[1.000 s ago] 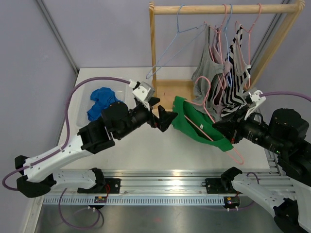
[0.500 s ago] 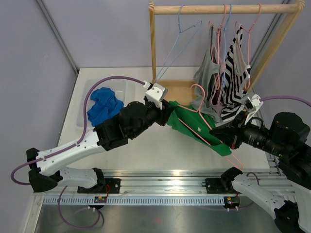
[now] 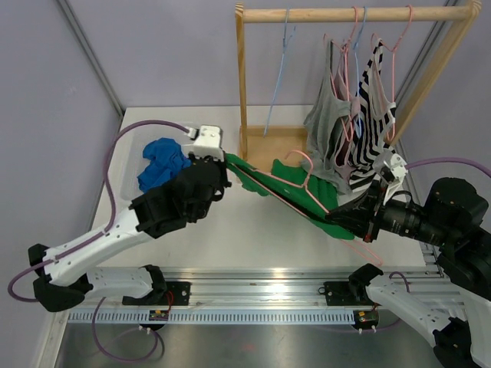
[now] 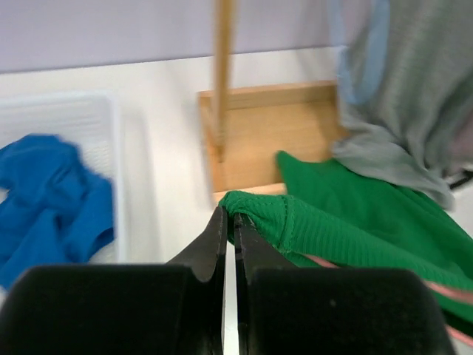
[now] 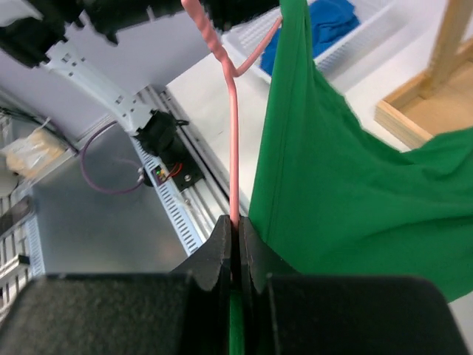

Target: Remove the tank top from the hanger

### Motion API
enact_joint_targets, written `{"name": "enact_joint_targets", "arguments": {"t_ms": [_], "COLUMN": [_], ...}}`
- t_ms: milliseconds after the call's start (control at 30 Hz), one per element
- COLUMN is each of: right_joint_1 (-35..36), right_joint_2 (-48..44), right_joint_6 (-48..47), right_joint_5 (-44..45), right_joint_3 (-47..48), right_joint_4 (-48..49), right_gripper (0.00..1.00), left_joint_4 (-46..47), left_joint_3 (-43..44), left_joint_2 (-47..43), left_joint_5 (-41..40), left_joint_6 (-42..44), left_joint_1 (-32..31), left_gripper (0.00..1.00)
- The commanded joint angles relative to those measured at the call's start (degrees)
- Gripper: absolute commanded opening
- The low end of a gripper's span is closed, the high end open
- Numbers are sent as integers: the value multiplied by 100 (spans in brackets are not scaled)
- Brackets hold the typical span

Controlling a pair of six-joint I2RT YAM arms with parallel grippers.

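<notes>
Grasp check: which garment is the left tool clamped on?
The green tank top; grey top and striped top hang on the rack, blue garment lies in the bin.

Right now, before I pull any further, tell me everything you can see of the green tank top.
The green tank top is a ribbed knit with a stitched hem, pulled out in a long slanted band over the table. The left gripper is shut on a hemmed edge at one end. The pink hanger runs through it, not yet free; the right gripper is shut on that wire at the other end. A grey top hangs right behind it; contact unclear.
</notes>
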Motion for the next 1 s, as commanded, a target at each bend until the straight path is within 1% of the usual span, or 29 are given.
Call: {"name": "enact_joint_targets", "arguments": {"t_ms": [0,33,67,100,200,267,300,333,367,400,433,467,500,533,567,600,633,667,700,733,800,833,867,900,933,967], "right_joint_1": [-11,-11,-11,-11,-11,-11,-11,-11,-11,-11,-11,-11,-11,-2,-11,-2,-11,-11,-11,-11,-11,-11,-11,-11,-11,-11], "right_joint_2": [-199,-242,-243,-234,-243,-217,-216,-251,-304,-339,-383,-427,-453,-454,-428,-401,-357,-270,-226,-190,-164,-164,-190,-233,-286,-287], "right_joint_6": [-241,-197,-171,-153,-74,101,233,373,696,856,1023,1390,1533,1656,1849,1929,1991,2035,2044,2010,1939,1878,1790,1685,1397,1281], "right_joint_5": [-1333,-1622,-1703,-1756,-1818,-1696,-1591,-1337,-1230,-1168,-1002,-888,-765,-502,-352,-202,60,185,490,685,1124,1570,1792,1968,2170,2189], "right_joint_3": [-38,-47,-56,-73,-213,-301,-502,-652,-1010,-1231,-1451,-1906,-2110,-2313,-2680,-2840,-2990,-3226,-3324,-3421,-3763,-3861,-3853,-3722,-3530,-3101], "right_joint_4": [726,1006,1165,1315,1939,2413,2641,3217,3563,3949,4779,5223,5662,6615,7025,7438,8190,8546,8837,9396,9909,10242,10141,9810,8736,8177], "right_gripper": [0,0,0,0,0,0,0,0,0,0,0,0,0,0,0,0,0,0,0,0,0,0,0,0,0,0], "left_joint_4": [-842,-887,-896,-931,-1150,-1326,-1292,-1152,-1003,-871,-539,-396,-264,137,333,535,954,1159,1457,1538,1583,1531,1452,1181,1013,829], "left_joint_3": [249,310,362,467,862,1048,1092,1040,953,830,472,303,101,-344,-584,-804,-1267,-1481,-1665,-1859,-2202,-2273,-2369,-2379,-2371,-2301], "left_joint_2": [-728,-894,-966,-1019,-1194,-1256,-1317,-1361,-1405,-1458,-1528,-1546,-1546,-1573,-1555,-1564,-1573,-1590,-1590,-1590,-1520,-1485,-1433,-1397,-1345,-1249], "left_joint_5": [-1345,-1240,-1134,-1081,-1037,-862,-339,50,558,1773,2350,2948,4050,4575,5111,5786,5984,6117,6222,6223,6145,6031,5821,5236,4891,4226], "left_joint_6": [-727,-588,-491,-420,-218,-113,-8,211,352,502,669,679,688,583,513,416,207,100,-49,-94,-138,-182,-226,-348,-410,-472], "left_joint_1": [692,956,959,1115,1248,1275,1275,1275,1275,1275,1266,1266,1266,1258,1249,1223,1196,1100,1047,977,819,775,722,721,721,721], "left_gripper": [0,0,0,0,0,0,0,0,0,0,0,0,0,0,0,0,0,0,0,0,0,0,0,0,0,0]}}
